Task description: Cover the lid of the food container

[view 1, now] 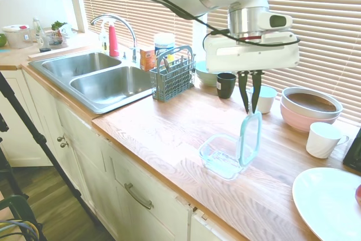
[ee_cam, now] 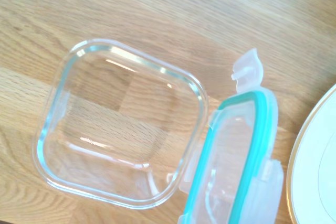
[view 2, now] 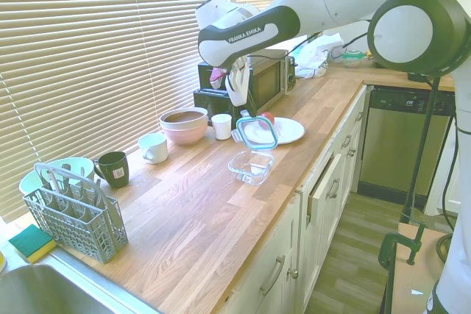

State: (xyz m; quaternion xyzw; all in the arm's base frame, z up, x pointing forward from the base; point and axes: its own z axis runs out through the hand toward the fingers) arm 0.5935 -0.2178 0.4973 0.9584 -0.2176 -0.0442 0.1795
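The hand is hanging at a tilt over the wooden table, its two dark fingers pinching the top edge of the lid. The lid is standing nearly upright, its lower edge resting at the right rim of the food container. In the second exterior view the fingers are largely hiding behind the wrist, so the grip itself is hard to make out there; only the lid is showing clearly above the food container. In the wrist view the food container is lying open and empty on the table, and the lid is being cut off at the frame's lower edge, one clear flap sticking out. A white plate is sitting near right, partly out of frame
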